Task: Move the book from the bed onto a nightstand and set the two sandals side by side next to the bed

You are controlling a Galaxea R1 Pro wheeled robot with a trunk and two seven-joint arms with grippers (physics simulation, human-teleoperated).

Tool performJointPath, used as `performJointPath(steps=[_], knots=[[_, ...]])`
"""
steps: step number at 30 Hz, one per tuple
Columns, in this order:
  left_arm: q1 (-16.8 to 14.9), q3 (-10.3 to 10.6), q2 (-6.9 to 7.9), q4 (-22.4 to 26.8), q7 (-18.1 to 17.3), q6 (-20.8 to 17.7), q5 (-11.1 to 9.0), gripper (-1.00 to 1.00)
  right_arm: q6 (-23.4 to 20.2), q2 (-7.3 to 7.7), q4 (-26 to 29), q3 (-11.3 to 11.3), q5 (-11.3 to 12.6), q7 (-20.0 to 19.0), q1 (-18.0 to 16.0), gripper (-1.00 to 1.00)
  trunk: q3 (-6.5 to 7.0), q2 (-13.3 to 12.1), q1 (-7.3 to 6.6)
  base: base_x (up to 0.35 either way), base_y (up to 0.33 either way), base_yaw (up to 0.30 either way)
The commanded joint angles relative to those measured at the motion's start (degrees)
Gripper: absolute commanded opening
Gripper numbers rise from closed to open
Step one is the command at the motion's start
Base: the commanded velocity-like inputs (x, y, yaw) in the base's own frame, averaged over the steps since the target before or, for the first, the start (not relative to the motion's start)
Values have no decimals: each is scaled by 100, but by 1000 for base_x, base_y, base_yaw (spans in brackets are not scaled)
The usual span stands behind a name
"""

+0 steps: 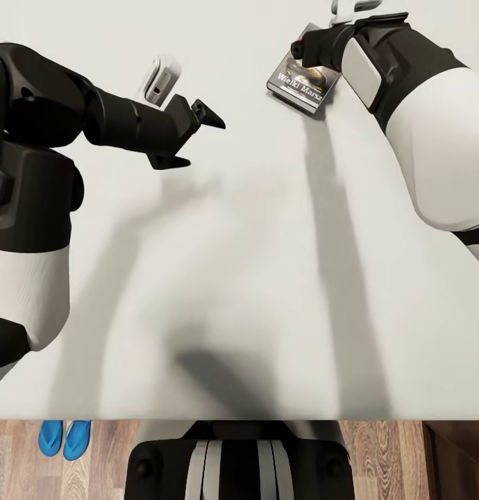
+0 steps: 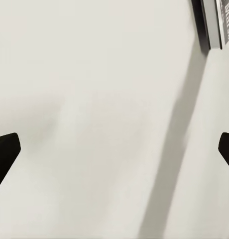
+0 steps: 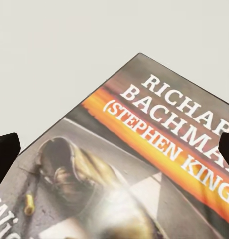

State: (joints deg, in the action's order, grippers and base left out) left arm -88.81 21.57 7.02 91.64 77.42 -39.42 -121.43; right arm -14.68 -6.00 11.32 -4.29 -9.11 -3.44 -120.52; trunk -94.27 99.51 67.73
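Here the thin dark paperback book lies flat on the pale grey-white mattress of the bed, directly under the right gripper, its jaws spread above the cover. The left gripper, also spread and empty, hangs well apart, so the right arm is nearer.

The book is seen lying flat on the pale mattress of the bed, its dark cover with white "RICHARD BACHMAN" lettering and an orange band turned up. The two blue sandals are set side by side, a small gap between them, on the wood-plank floor just beside the bed's near edge.
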Motion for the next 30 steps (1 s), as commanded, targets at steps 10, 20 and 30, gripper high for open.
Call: performJointPath(steps=[10, 20, 30], knots=[[44, -3, 1, 11, 28, -57, -21, 100, -49, -4, -68, -54, -70, -26, -3, 100, -2, 1, 0, 0, 0, 0], [47, 4, 1, 12, 27, -57, -21, 100, -52, 0, -207, -61, -65, -26, -6, 100, -2, 1, 0, 0, 0, 0], [47, 1, 1, 12, 27, -57, -21, 100, -52, -4, -239, -59, -58, -24, -7, 100, -2, 1, 0, 0, 0, 0]])
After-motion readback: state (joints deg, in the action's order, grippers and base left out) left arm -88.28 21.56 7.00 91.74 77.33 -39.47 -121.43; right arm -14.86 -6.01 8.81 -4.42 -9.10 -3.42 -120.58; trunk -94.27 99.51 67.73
